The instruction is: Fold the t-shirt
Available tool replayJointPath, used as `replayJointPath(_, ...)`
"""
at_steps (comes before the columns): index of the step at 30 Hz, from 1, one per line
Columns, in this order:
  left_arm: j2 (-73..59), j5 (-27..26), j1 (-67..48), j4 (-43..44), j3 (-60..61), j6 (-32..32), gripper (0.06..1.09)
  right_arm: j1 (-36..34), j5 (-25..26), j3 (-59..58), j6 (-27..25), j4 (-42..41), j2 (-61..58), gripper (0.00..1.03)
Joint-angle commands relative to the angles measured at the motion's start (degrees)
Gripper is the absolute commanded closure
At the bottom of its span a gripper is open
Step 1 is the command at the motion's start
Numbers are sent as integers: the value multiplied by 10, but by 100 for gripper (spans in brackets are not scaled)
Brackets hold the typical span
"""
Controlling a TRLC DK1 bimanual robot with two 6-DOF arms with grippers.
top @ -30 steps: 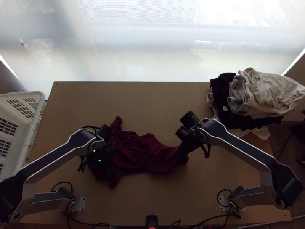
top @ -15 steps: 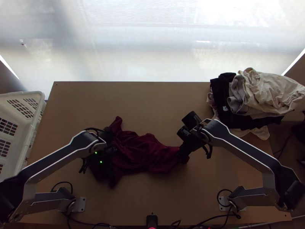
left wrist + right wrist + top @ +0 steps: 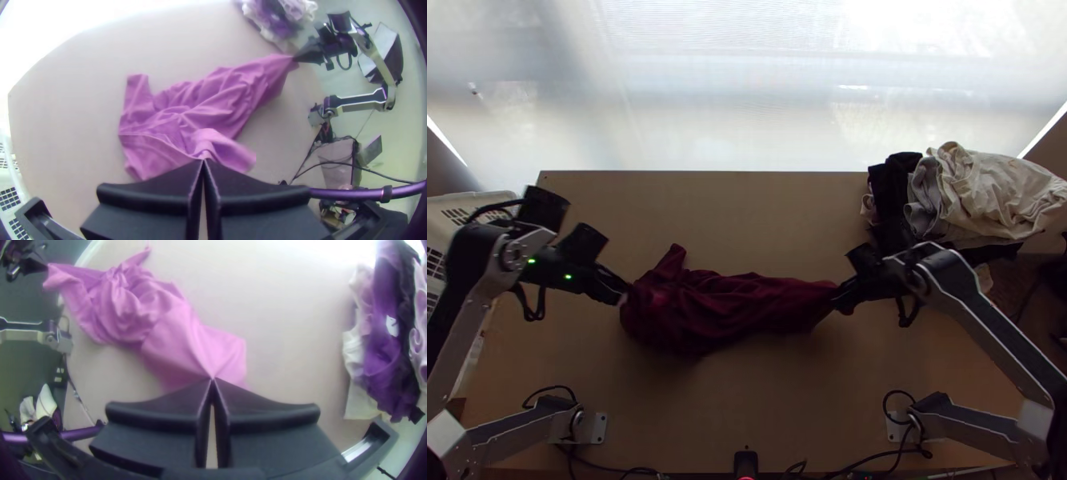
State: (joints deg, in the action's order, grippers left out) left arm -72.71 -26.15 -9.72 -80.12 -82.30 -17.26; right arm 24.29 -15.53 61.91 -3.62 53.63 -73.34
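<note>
Overhead, the left gripper (image 3: 624, 298) and right gripper (image 3: 837, 302) meet the shirt's (image 3: 731, 308) 2 ends mid-frame; wrist views reveal each one's jaws pressed together, pinching cloth.

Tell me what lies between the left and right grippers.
The top view shows the bunched t-shirt between the left gripper and the right gripper, each pinching part of it.

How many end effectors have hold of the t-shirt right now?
2. The left end effector pinches the t-shirt at its end toward the white basket; the right end effector pinches the opposite end, toward the clothes pile.
</note>
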Motion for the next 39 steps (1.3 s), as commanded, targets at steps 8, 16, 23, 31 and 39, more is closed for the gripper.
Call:
replayJointPath(8,108,-43,412,3,-75,-95,100,-161,0,2,39,0,166,100)
replayJointPath(16,161,-43,536,6,43,-198,99,-159,-5,-14,56,5,194,100)
replayJointPath(23,221,-23,508,-9,203,-298,86,-93,-8,-107,53,1,156,100)
replayJointPath(31,254,-8,245,21,297,-242,83,8,-7,-130,32,-19,46,100)
replayJointPath(39,209,76,12,116,241,-104,26,43,-5,-121,11,-21,-46,100)
